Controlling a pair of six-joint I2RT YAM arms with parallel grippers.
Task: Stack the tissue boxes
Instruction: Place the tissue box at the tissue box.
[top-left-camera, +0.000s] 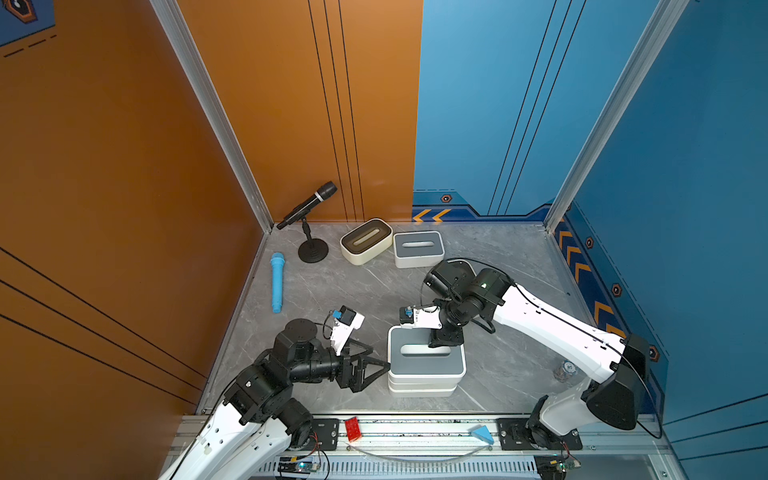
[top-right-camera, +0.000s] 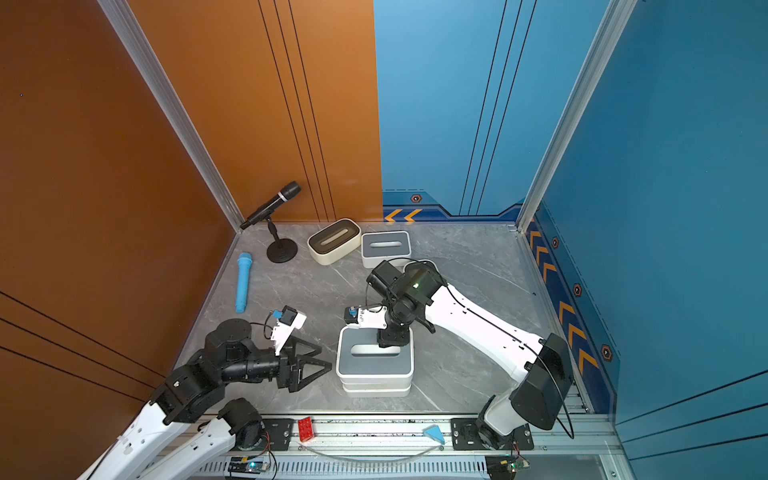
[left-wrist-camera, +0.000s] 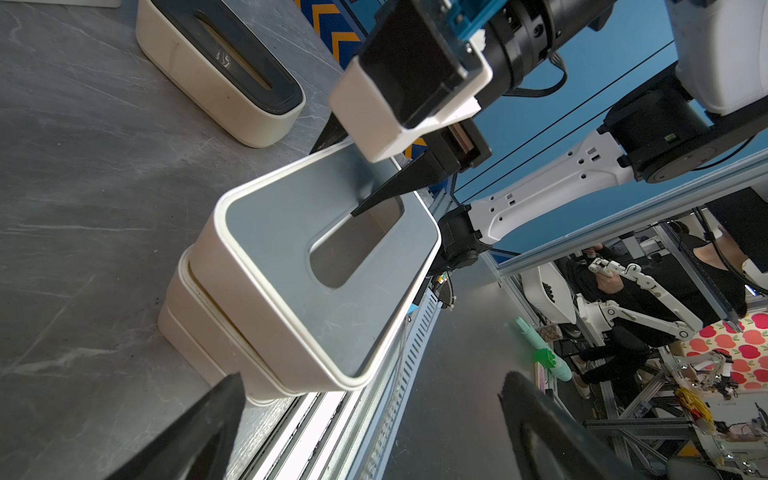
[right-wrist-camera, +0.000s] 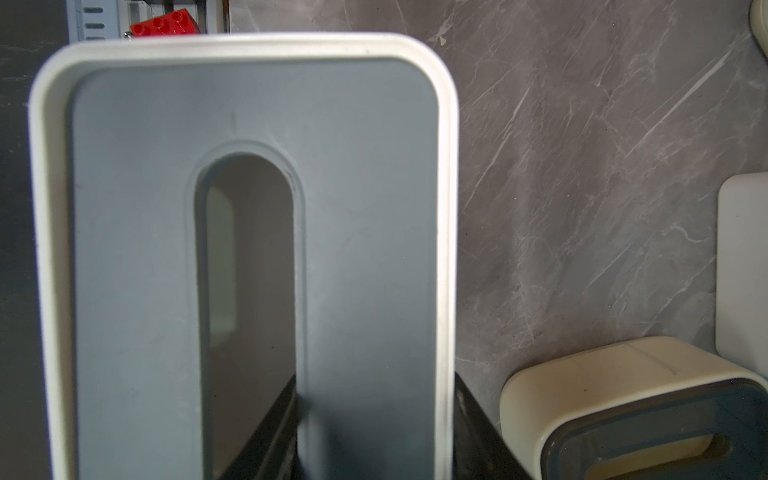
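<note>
Near the table's front, a grey-lidded tissue box (top-left-camera: 415, 365) (top-right-camera: 365, 365) (left-wrist-camera: 282, 232) (right-wrist-camera: 137, 249) tops a stack of white tissue boxes (top-left-camera: 422, 387). My right gripper (top-left-camera: 445, 338) (top-right-camera: 392, 337) (right-wrist-camera: 374, 415) is shut on its far wall, one finger down in the lid's slot and the other outside. My left gripper (top-left-camera: 380, 356) (top-right-camera: 327, 356) (left-wrist-camera: 372, 382) stands open just left of the stack, holding nothing. At the back lie a cream box with a dark brown lid (top-left-camera: 365, 241) (left-wrist-camera: 216, 70) (right-wrist-camera: 623, 395) and a grey-lidded box (top-left-camera: 417, 248).
A black microphone on a stand (top-left-camera: 309, 208) is at the back left corner, and a blue microphone (top-left-camera: 277, 282) lies along the left edge. A crushed can (top-left-camera: 564, 371) sits under my right arm. A red brick (top-left-camera: 353, 428) and a blue wedge (top-left-camera: 483, 434) lie on the front rail.
</note>
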